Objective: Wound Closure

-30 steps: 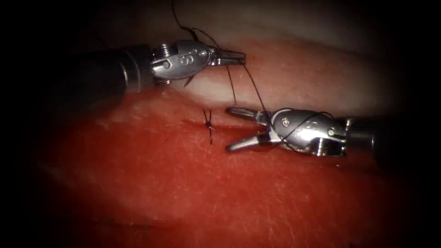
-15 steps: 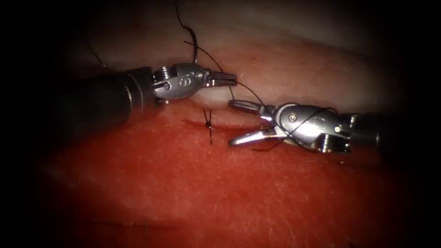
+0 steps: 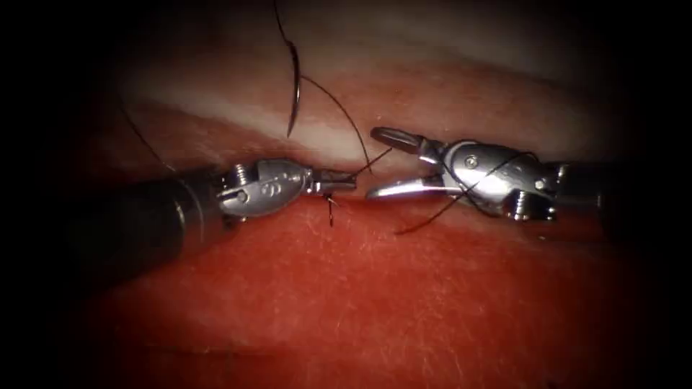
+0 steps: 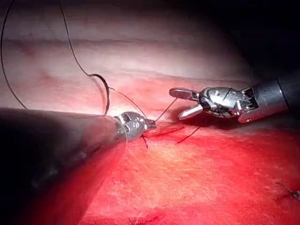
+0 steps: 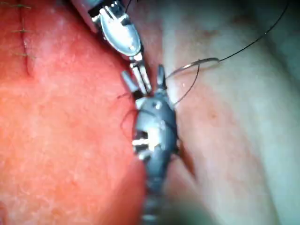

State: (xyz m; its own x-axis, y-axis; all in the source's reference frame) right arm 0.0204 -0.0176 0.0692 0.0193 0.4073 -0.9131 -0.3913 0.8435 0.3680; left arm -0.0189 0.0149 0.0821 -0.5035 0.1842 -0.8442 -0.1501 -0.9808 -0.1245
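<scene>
Nearest the endoscope lies the broad red face of the tissue (image 3: 360, 302), dry, finely fibrous and soft enough, by the look of it, to tear under a hard pinch. Beyond it runs the cut (image 3: 404, 205), with one knotted stitch (image 3: 329, 199) whose short tails stand clear. At the cut the two tools meet tip to tip. The left tool (image 3: 346, 180) is closed on the thread (image 3: 339, 108) just above the knot. The right tool (image 3: 373, 164) stands wide open, holding nothing, with thread draped across its body and a loose end trailing on the cut's near side. Farther off, over the pale band of tissue on the far side of the cut, is the single curved needle (image 3: 294, 86). Neither tool holds it, and it appears to lie free rather than in the tissue, though that cannot be told for certain. The thread runs from it in an arc down to the left tool. The needle is probably light, stiff and slick, best gripped on its body, well back from the point. The thread is probably limp and fine, likely to slip unless clamped squarely. The count is two tools, one needle, one strand, one knot here.
</scene>
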